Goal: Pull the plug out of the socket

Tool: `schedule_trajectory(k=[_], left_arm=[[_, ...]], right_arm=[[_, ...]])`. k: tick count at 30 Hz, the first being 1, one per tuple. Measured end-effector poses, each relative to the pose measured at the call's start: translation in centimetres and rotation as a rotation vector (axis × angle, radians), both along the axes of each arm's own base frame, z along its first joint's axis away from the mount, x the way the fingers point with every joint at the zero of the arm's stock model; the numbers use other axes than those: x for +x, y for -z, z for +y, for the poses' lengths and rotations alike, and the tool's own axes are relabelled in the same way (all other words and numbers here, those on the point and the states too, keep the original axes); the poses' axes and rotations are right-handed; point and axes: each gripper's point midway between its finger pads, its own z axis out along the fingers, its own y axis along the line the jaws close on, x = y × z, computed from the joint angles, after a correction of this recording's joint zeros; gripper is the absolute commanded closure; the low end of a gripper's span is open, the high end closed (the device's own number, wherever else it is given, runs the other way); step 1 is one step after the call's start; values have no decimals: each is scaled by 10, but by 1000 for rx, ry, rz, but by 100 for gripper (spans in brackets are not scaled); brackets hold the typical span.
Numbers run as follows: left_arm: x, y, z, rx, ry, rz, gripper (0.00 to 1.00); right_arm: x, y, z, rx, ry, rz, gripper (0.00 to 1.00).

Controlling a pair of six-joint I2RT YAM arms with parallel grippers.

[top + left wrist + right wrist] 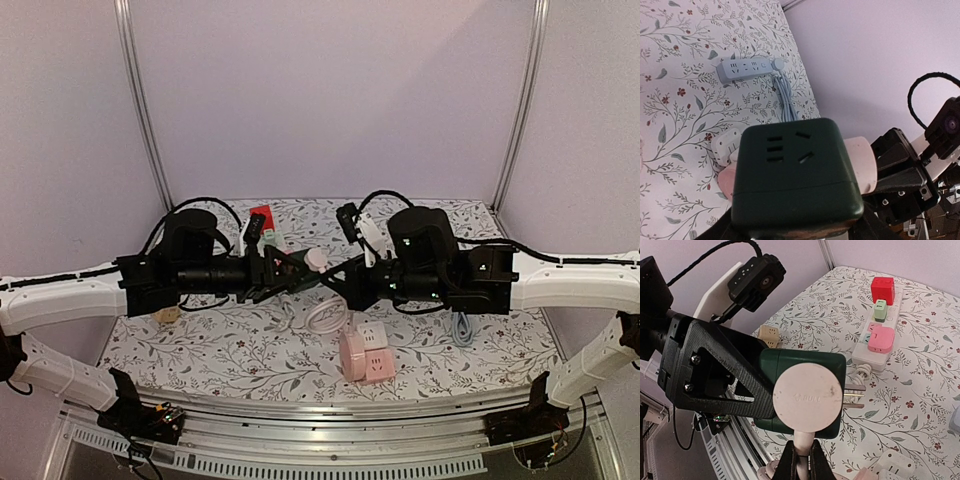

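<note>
A dark green cube socket (pixel 795 170) (pixel 805 365) hangs in the air above the table, and my left gripper (pixel 795 227) is shut on it from both sides. One black finger (pixel 725 370) of that gripper lies against the cube's left face. A round pale pink plug (pixel 807 397) (pixel 860 162) (pixel 316 258) sits flat against the cube's face. My right gripper (pixel 801 460) (pixel 338 276) is shut on the plug's pink neck just below the disc. The cube's own metal prongs (pixel 854 395) stick out to the right.
A white power strip (pixel 880 335) carrying red, green and pink adapters lies at the back. A pale blue strip (pixel 745 70) with its cord lies to the right. A pink cube and white adapter (pixel 365 355), a coiled white cable (pixel 322 318) and a beige cube (pixel 769 335) rest on the flowered cloth.
</note>
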Motion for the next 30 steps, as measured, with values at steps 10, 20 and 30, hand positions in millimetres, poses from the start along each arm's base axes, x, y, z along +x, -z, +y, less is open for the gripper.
schedule_trajectory(k=[10,20,30], left_arm=[[-2,-1,5,-27,-20,18,66],[0,17,16,-51,-58,93,66],[3,30,24,-50,-85,136,67]], right_arm=[[0,3,4,16,0,12,100],[4,25,16,12,10,24,100],[9,40,24,-6,25,27,100]])
